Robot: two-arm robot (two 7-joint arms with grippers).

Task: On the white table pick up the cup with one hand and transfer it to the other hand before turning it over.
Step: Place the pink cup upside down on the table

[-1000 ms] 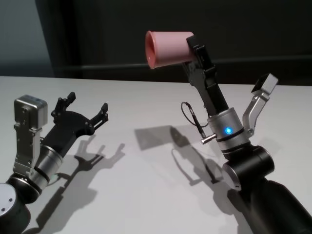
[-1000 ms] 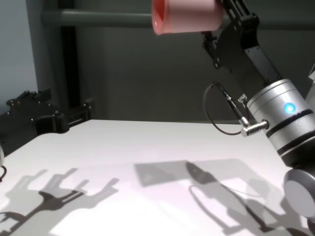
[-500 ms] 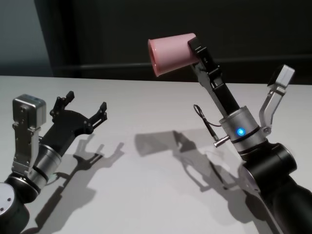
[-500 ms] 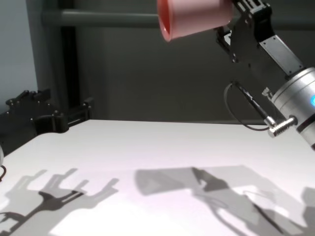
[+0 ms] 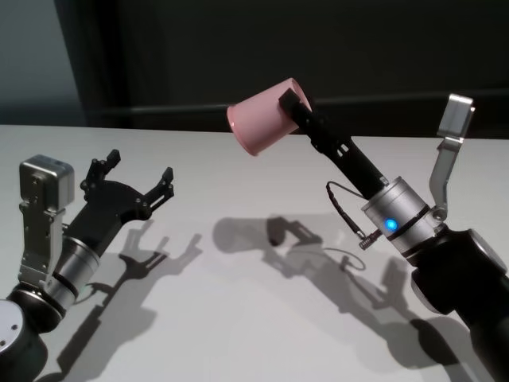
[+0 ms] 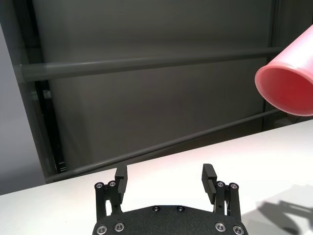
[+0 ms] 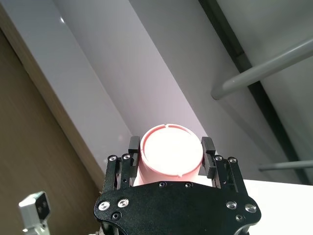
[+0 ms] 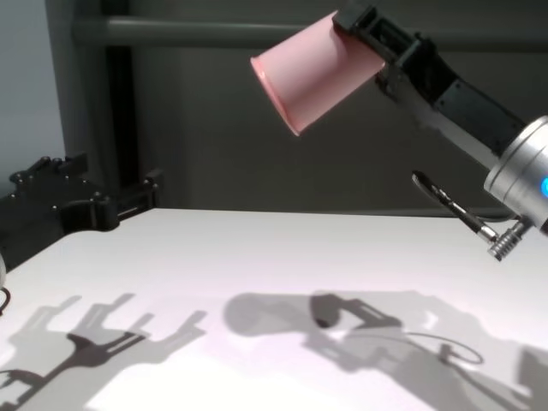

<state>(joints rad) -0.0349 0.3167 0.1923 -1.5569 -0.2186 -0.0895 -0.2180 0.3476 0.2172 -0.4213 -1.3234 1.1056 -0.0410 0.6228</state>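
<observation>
The pink cup [image 5: 261, 119] is held high above the white table [image 5: 238, 326], tipped so its mouth faces left and downward. My right gripper [image 5: 291, 105], on the arm with the blue light, is shut on the cup's base end. The right wrist view shows the cup's bottom [image 7: 171, 156] clamped between both fingers. In the chest view the cup [image 8: 310, 73] hangs near the top with the right gripper [image 8: 360, 36] behind it. My left gripper [image 5: 137, 169] rests low at the left, open and empty, well apart from the cup. From the left wrist view the cup's mouth [image 6: 288, 90] shows beyond my open left gripper [image 6: 165, 174].
The white table [image 8: 257, 257] carries only the arms' shadows. A dark wall with grey rails [image 6: 146, 63] stands behind the table's far edge. A black looped cable [image 5: 343, 208] hangs from the right wrist.
The right arm has leaned over to the left and lowered, tipping the cup from roughly level to mouth pointing down-left. The left arm has not moved.
</observation>
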